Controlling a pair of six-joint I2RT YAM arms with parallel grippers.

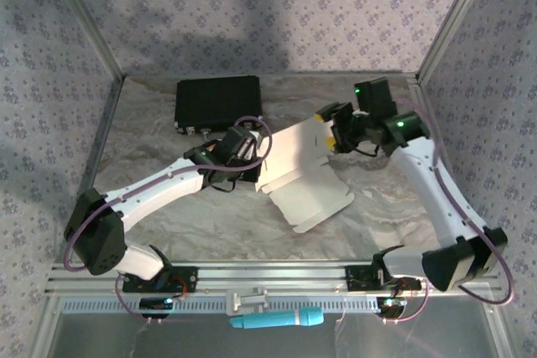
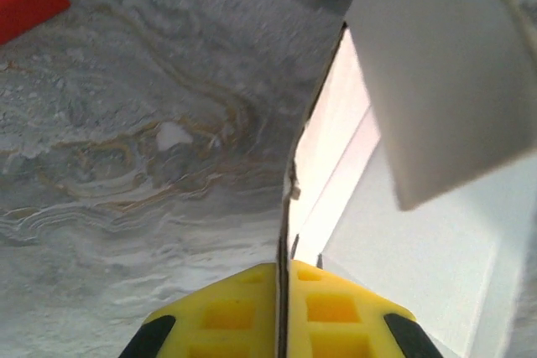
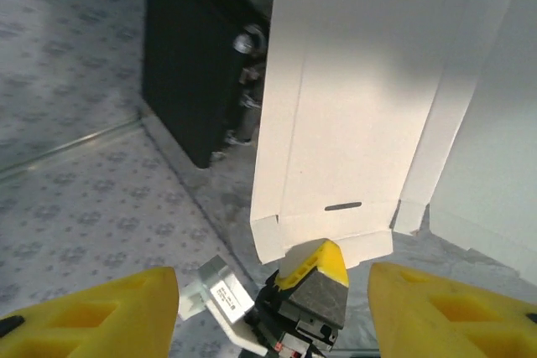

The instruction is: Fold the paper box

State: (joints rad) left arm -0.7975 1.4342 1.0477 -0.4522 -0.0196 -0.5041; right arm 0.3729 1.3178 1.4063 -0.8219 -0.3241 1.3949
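The surface (image 1: 394, 207) is grey and swirly like stone, with flowery walls (image 1: 252, 6) around it. The left fingers (image 2: 226, 316) are yellow and pressed together, pinching a thin edge of the paper box (image 1: 306, 178) between them. The right fingers (image 3: 92, 316) are yellow too and stand wide apart, holding nothing. A tall white flap of the box stands up just past them, with a small slot near its bottom. The box is white and is held up over the middle of the surface, between the two arms, with flaps sticking out. Behind it, near the back wall, lies a black case (image 1: 216, 102). A blue thing (image 1: 277, 319) lies at the near edge, by the arm bases.
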